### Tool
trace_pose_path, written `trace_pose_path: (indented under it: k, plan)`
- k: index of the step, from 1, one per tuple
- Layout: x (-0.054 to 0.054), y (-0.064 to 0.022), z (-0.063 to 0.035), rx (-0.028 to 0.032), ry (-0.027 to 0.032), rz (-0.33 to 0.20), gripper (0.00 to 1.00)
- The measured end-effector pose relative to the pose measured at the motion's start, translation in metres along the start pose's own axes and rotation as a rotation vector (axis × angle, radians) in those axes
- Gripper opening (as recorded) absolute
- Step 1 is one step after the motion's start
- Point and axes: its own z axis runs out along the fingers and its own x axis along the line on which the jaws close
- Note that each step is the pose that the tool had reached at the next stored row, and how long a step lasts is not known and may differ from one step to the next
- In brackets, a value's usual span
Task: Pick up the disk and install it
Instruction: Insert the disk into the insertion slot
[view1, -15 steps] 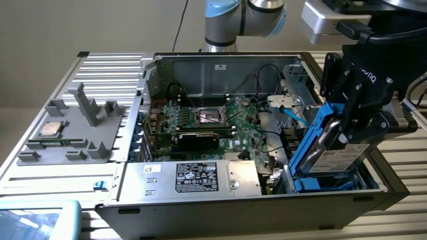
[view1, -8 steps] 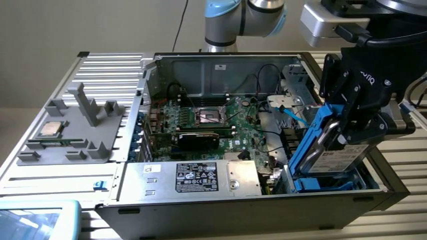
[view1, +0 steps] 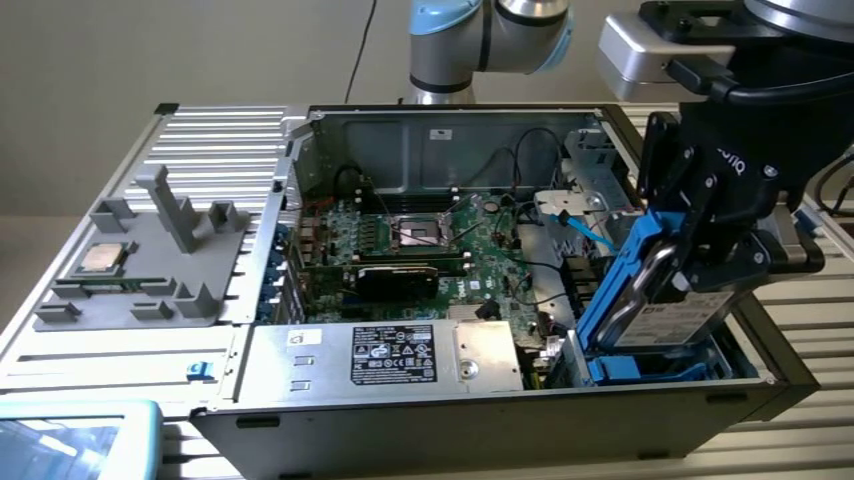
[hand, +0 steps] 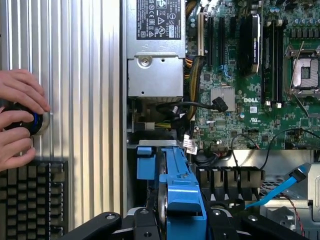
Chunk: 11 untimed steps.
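The disk (view1: 671, 318) is a silver-grey drive with a white label in a bright blue carrier (view1: 625, 280). It stands on edge, tilted, at the front corner of the open computer case on the exterior view's right. My gripper (view1: 721, 262) is shut on the disk from above, its black fingers (view1: 687, 200) clamped on both faces. The disk's lower end reaches into the blue drive bay (view1: 654, 366). In the wrist view the disk (hand: 181, 192) runs edge-on between the fingers (hand: 120, 225) of my gripper (hand: 175, 222).
Beside the bay sits a silver power supply (view1: 400, 355) with a black label. Behind it lie the motherboard (view1: 427, 250) and a loose blue cable (view1: 587, 235). A grey fixture with a CPU chip (view1: 104, 258) is at the exterior view's left. A person's hands (hand: 17, 120) hold a knob above a keyboard (hand: 30, 200).
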Motion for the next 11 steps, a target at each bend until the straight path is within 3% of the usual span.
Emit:
trace_pose_path:
  k: [11]
  plan:
    - [0.0003, -0.0004, 0.0047, -0.0017, -0.0042, 0.000, 0.37]
